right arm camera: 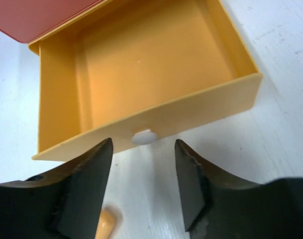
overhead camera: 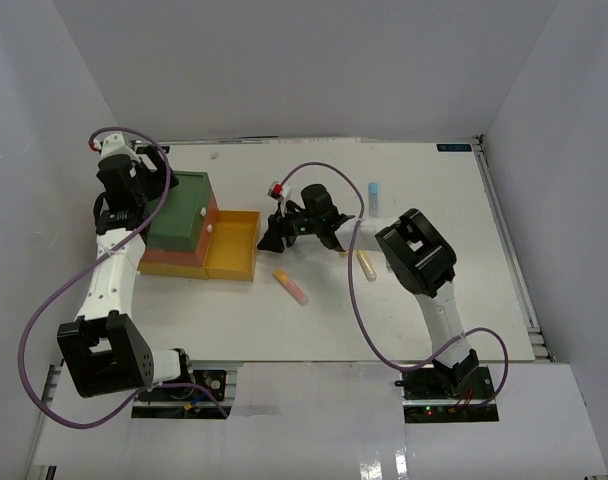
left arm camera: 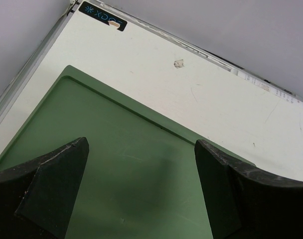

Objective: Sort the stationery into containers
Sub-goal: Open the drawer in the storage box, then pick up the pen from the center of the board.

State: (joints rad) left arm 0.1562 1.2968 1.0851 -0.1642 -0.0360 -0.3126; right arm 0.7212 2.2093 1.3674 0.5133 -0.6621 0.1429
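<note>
The left gripper (left arm camera: 141,152) hangs wide open and empty over the dark green plastic top bin (left arm camera: 126,124), probably waiting. The yellow plastic drawer (right arm camera: 191,107) stands out, bare, ready for pens. The right gripper (right arm camera: 141,149) faces its white knob (right arm camera: 144,137), jaws apart, gripping nothing. A yellow-and-pink pen (overhead camera: 291,286) lies just beside it, with a yellow marker (overhead camera: 366,264) and a pale blue marker (overhead camera: 374,197) farther right.
</note>
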